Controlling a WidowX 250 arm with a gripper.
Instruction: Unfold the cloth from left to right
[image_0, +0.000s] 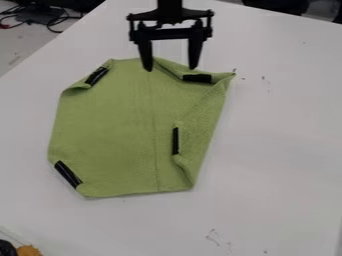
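Dark marks (215, 237) toward the near side of the worktop (280, 175) are not legible as writing. Beyond them lies the green cloth (107, 130), its right flap (204, 112) folded inward. The gripper (171, 69) hangs over the cloth's far edge, parted and empty; judged at approach stage, it next needs to grip that flap and draw it right.

arm (169, 5) cropped, orange thing (28, 250) (bottom left) cut off
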